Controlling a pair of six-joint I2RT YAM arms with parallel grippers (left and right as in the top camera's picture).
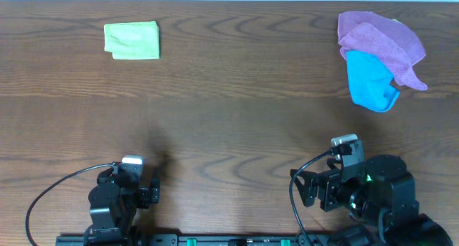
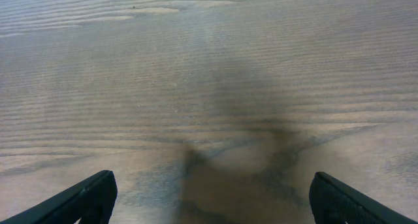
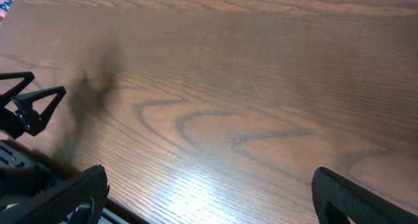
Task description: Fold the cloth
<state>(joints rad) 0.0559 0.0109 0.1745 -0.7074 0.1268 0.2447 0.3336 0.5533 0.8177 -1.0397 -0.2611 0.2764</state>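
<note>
The cloth [image 1: 132,41], light yellow-green, lies as a small squarish rectangle on the far left of the wooden table [image 1: 229,124], in the overhead view only. My left gripper [image 2: 212,185] hovers over bare wood near the front edge, left of centre, open and empty. My right gripper [image 3: 209,181] is open and empty too, near the front edge on the right and turned toward the left arm. Both are far from the cloth.
A purple cloth [image 1: 380,39] lies crumpled at the far right, partly over a bright blue cloth [image 1: 371,82]. Part of the left arm [image 3: 29,110] shows at the left of the right wrist view.
</note>
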